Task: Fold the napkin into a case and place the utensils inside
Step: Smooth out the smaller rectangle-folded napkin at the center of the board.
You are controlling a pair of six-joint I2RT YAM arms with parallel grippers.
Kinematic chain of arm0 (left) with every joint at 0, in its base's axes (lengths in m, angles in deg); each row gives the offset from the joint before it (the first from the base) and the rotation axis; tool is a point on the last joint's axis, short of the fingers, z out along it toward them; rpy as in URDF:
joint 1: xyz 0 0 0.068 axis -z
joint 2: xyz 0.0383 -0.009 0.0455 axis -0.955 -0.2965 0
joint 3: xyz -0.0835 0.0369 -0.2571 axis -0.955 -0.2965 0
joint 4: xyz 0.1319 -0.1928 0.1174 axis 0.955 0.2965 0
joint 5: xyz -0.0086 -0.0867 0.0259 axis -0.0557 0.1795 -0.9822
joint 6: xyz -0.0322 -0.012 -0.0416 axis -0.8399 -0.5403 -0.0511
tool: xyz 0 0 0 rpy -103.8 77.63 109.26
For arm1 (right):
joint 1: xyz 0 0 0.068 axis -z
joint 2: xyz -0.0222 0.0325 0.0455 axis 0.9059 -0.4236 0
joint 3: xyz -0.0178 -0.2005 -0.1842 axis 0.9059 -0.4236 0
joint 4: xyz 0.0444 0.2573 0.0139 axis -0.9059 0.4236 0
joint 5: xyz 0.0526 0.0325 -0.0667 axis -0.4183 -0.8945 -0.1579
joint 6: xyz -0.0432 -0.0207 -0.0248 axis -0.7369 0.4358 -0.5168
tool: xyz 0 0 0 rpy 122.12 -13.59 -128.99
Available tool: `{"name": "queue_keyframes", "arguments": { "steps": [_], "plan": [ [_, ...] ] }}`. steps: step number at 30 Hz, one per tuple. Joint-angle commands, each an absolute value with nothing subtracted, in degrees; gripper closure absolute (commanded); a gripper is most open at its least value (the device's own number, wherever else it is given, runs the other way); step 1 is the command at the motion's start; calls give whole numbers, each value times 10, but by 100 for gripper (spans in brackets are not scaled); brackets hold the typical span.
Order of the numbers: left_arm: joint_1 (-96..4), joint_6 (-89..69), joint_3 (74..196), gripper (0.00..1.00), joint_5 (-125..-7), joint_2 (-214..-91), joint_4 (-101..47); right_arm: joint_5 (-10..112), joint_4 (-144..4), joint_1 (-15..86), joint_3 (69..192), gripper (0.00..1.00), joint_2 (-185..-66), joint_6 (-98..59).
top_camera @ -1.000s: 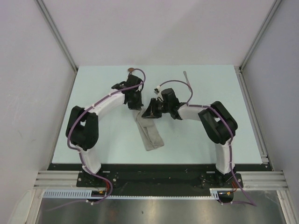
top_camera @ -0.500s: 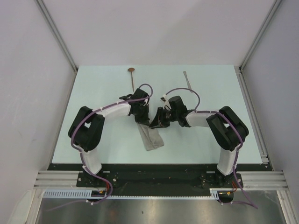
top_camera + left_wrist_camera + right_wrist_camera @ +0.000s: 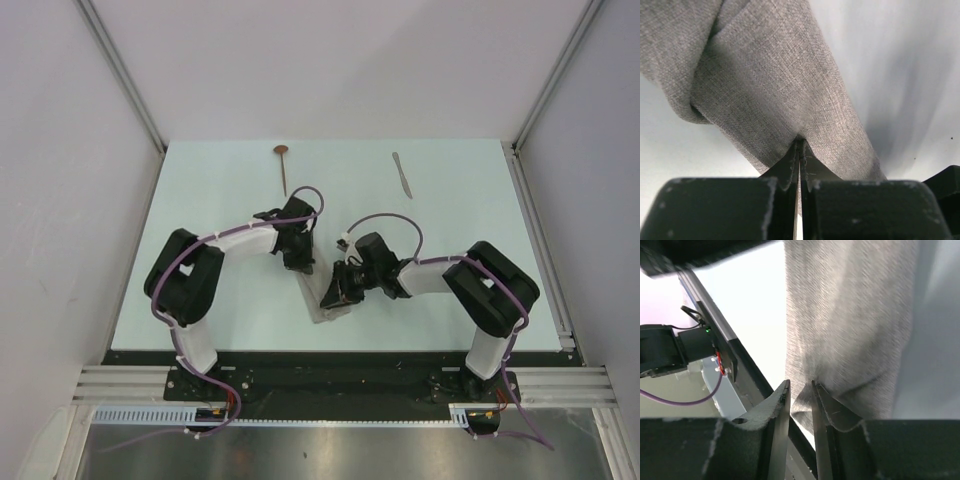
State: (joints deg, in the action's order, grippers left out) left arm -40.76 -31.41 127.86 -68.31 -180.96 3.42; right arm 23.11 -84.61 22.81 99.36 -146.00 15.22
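Observation:
The grey-beige napkin (image 3: 316,299) lies as a narrow folded strip near the table's front middle, mostly covered by both grippers. My left gripper (image 3: 302,262) is shut on its far end; in the left wrist view the cloth (image 3: 770,75) drapes away from the pinching gripper tips (image 3: 800,145). My right gripper (image 3: 333,295) sits at the near end, jaws narrowly apart over the napkin (image 3: 850,315). The spoon (image 3: 283,166) and knife (image 3: 402,174) lie untouched at the back of the table.
The pale table (image 3: 200,200) ends at a black front rail (image 3: 320,360) just in front of the napkin's near end. White walls stand on the left, right and back. Purple cables loop above both wrists.
Both grippers have come toward the front edge over the napkin, which now shows shorter. The spoon and the knife have come out from behind the arms.

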Motion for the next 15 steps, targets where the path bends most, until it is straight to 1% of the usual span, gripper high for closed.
{"name": "queue_keyframes", "arguments": {
  "steps": [1,5,6,7,9,10,14,15],
  "plan": [
    [-415,-294,1290,100,-741,-1777,57,239,-856,219,977,72,-1439,147],
    [-419,-285,1313,100,-741,-1738,75,258,-808,204,998,71,-1426,113],
    [-421,-286,1314,100,-740,-1727,76,271,-788,194,1019,68,-1419,103],
    [-426,-287,1315,96,-736,-1714,77,285,-742,189,1031,66,-1404,77],
    [-436,-291,1314,93,-722,-1675,79,332,-686,176,1062,61,-1394,53],
    [-449,-293,1314,91,-719,-1660,83,344,-645,174,1087,60,-1392,33],
    [-488,-301,1292,85,-699,-1591,81,405,-563,167,1149,55,-1386,-4],
    [-495,-301,1286,85,-691,-1566,81,420,-546,166,1159,50,-1390,-12]
  ]
}}
